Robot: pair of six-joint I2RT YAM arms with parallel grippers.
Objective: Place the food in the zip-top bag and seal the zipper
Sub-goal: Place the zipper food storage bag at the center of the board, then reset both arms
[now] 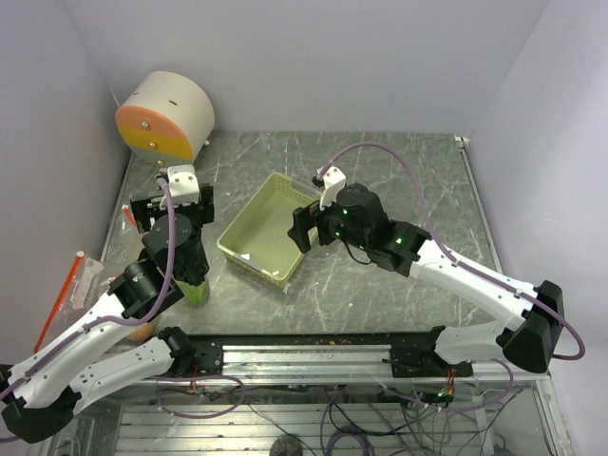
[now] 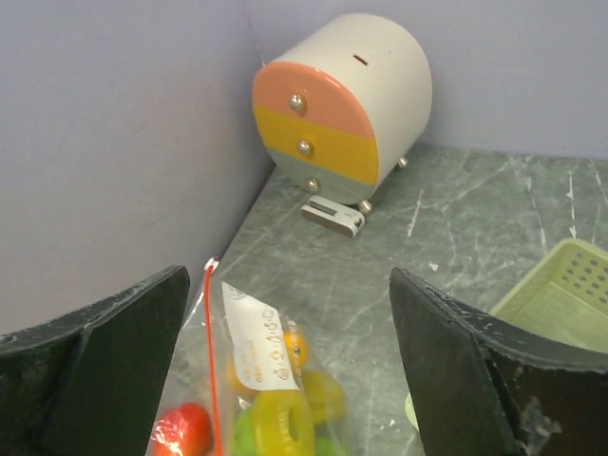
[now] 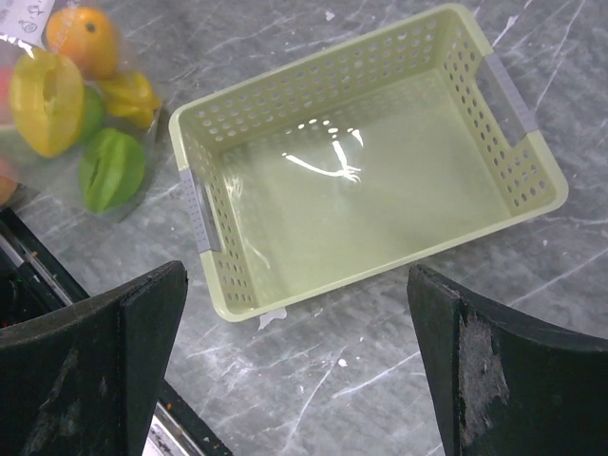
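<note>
Nearest, at the bottom of the left wrist view, the left gripper has its fingers spread wide with nothing between them. Just past it, low in the frame, lies the clear bag with a red strip along its edge and a white label. The food, in yellow, green, red and orange pieces, shows through the plastic. Whether the zipper is closed I cannot tell. In the top view the left arm covers most of the bag. The right gripper is spread too, holding nothing, above the right side of the pale green tray on the marbled table. Farther back, a small white block lies before a round box in the corner
</note>
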